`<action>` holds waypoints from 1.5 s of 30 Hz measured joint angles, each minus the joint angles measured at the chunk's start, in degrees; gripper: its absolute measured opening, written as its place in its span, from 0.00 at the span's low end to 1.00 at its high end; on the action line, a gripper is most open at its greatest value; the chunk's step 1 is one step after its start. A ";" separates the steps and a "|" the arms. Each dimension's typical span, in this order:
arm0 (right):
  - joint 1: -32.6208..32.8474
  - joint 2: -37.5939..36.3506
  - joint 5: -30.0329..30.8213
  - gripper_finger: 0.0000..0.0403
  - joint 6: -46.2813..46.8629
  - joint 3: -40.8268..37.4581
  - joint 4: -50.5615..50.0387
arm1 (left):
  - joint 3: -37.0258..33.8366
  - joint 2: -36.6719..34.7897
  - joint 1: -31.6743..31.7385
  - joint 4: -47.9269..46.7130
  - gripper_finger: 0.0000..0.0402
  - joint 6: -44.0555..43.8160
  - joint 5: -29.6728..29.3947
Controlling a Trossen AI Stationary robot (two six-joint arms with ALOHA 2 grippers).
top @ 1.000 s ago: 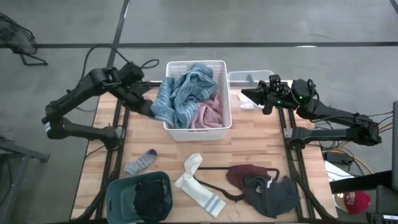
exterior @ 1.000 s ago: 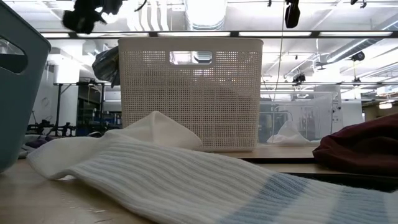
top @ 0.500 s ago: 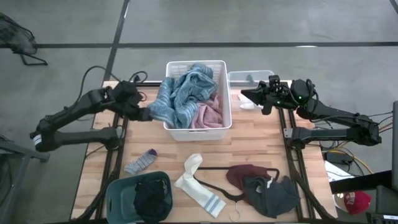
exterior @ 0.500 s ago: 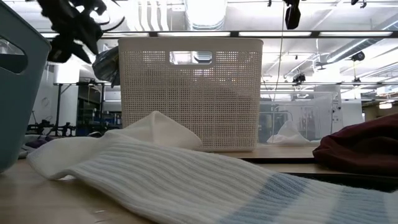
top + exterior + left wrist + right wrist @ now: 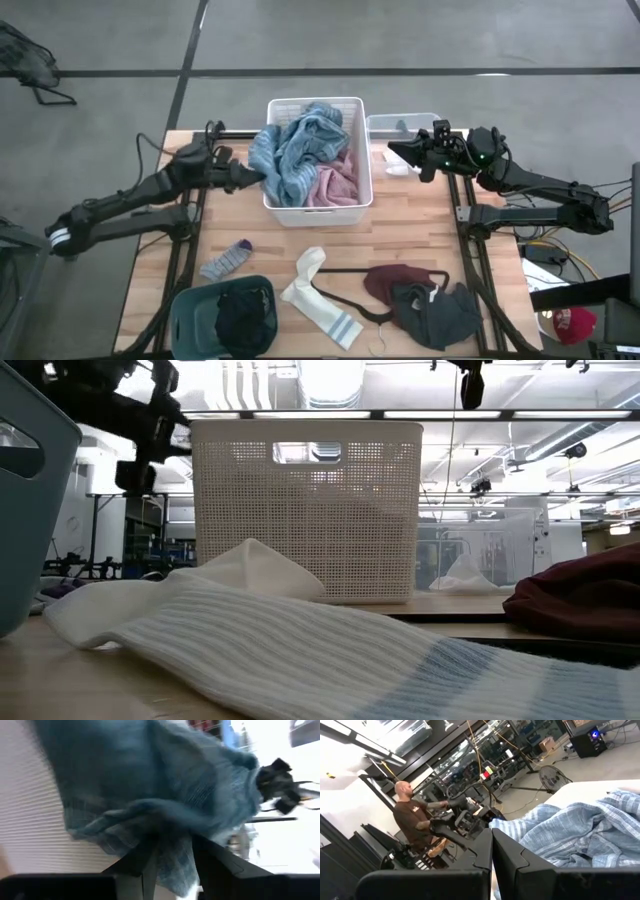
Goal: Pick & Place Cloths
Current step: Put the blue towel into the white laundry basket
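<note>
- Left hand (image 5: pixel 250 180) is at the left outer wall of the white basket (image 5: pixel 352 104), part-open w/ fingers (image 5: pixel 150 865) pinching a fold of the blue-grey cloth (image 5: pixel 295 150). Most of that cloth lies in the basket, but a flap hangs over the left rim where the hand holds it.
- Risk: if the hand lets go out here, the hanging flap could slide down the outside wall & drag more cloth out. Cause: the grip point looks to be outside the rim, not over the basket.
- Risk: thin pinch, so the fold may slip if the arm pulls sideways; cloth could also snag on the rim.
- Risk: pulling hard could shove or tip the basket, which isn't pinned to the surface (image 5: pixel 420 215).
- Pink cloth (image 5: pixel 335 185) sits under the blue-grey one, could get dragged along w/ it.
- Right hand (image 5: pixel 395 152) is fully shut, holds nothing, parked by the clear box (image 5: pixel 405 122) right of the basket. Low risk unless it moves in toward the basket.
- Still on the surface: grey sock (image 5: pixel 226 260), white sock (image 5: pixel 318 295), maroon cloth (image 5: pixel 395 280), dark grey cloth (image 5: pixel 435 315), w/ a black hanger (image 5: pixel 345 300) between; the hanger may snag a later pick. Black cloth (image 5: pixel 245 318) is in the teal bin (image 5: pixel 190 310).
</note>
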 joint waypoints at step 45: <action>0.00 3.41 0.87 0.02 1.81 0.00 3.54 | -4.30 -7.70 0.00 0.94 0.40 -6.21 -24.18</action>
